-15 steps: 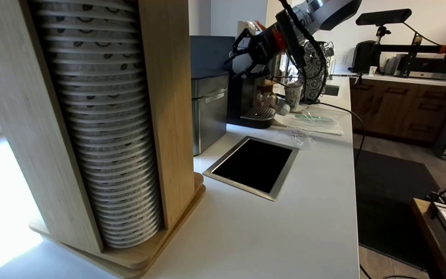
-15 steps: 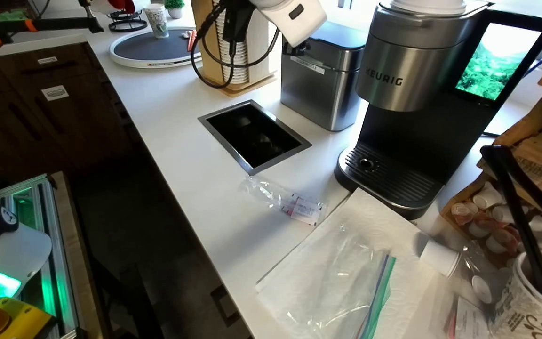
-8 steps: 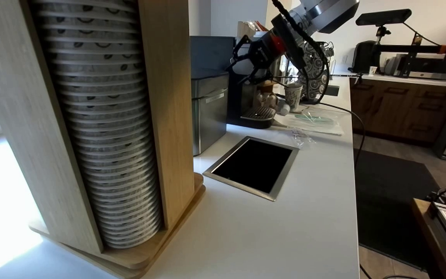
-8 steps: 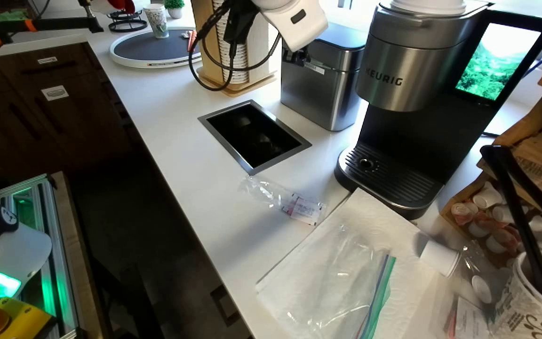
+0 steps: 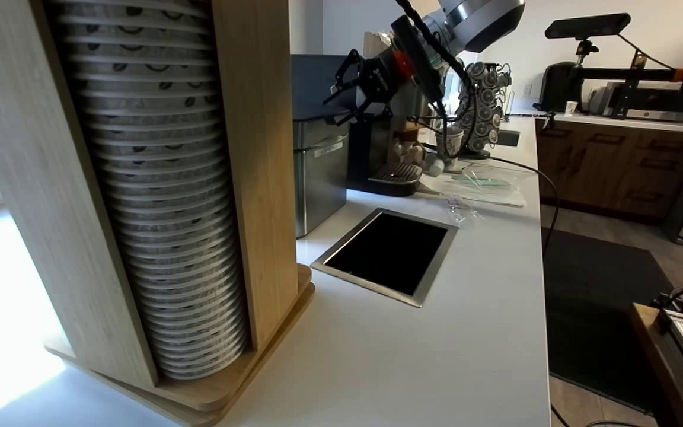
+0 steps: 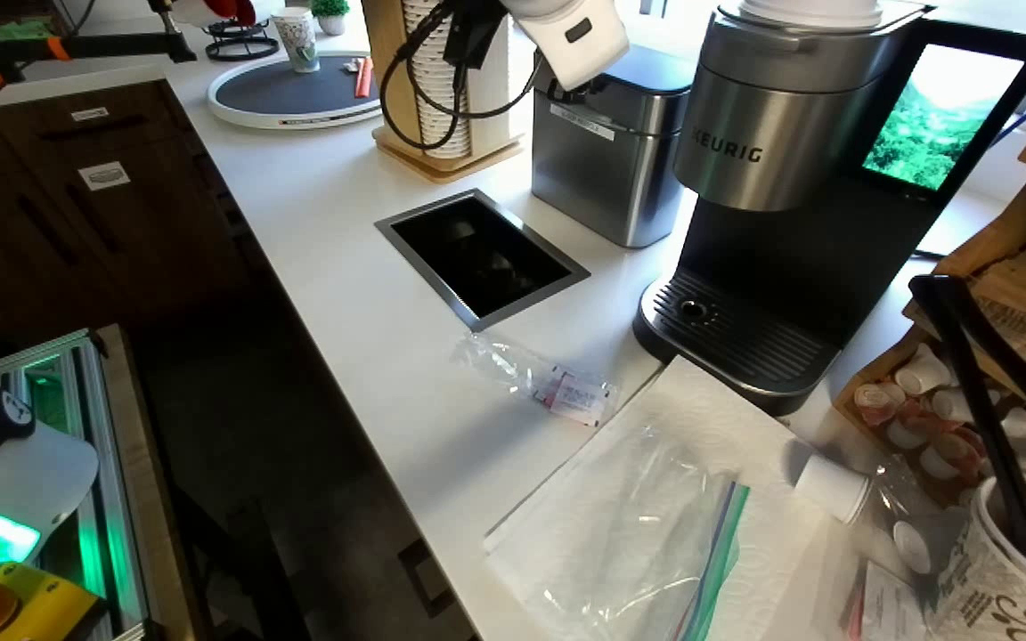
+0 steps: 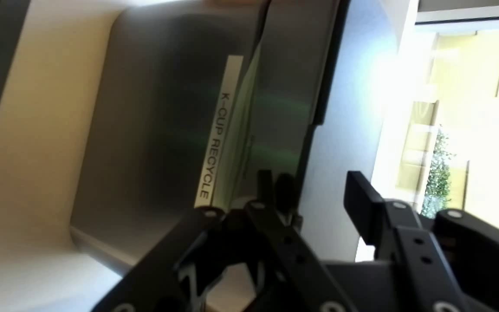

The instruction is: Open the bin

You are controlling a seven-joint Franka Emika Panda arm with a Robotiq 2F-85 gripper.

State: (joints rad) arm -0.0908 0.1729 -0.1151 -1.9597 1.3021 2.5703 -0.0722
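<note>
The bin [image 5: 324, 184] is an upright brushed-steel box with a dark lid [image 6: 647, 69], and it shows in both exterior views. In the wrist view the bin [image 7: 145, 121] carries a "K-CUP RECYCLE" label, and its lid [image 7: 353, 99] lies flat, looking closed. My gripper [image 5: 328, 112] is open at the bin's upper front edge. In the wrist view the gripper [image 7: 312, 193] has one finger in front of the upper steel band and one over the lid top, with nothing held. I cannot tell whether either finger touches. In an exterior view the wrist mostly hides the fingers.
A dark coffee machine [image 6: 745, 160] stands right beside the bin. A wooden cup holder [image 5: 264, 178] stands on its far side. A steel-framed black opening [image 6: 482, 322] is set in the counter in front. Plastic packaging [image 6: 540, 378] and a paper towel [image 6: 566, 516] lie nearby.
My gripper has moved in toward the bin, after dipping slightly half a second ago, and is now at the lid's edge. The fingers stay apart. The bin and lid look unmoved.
</note>
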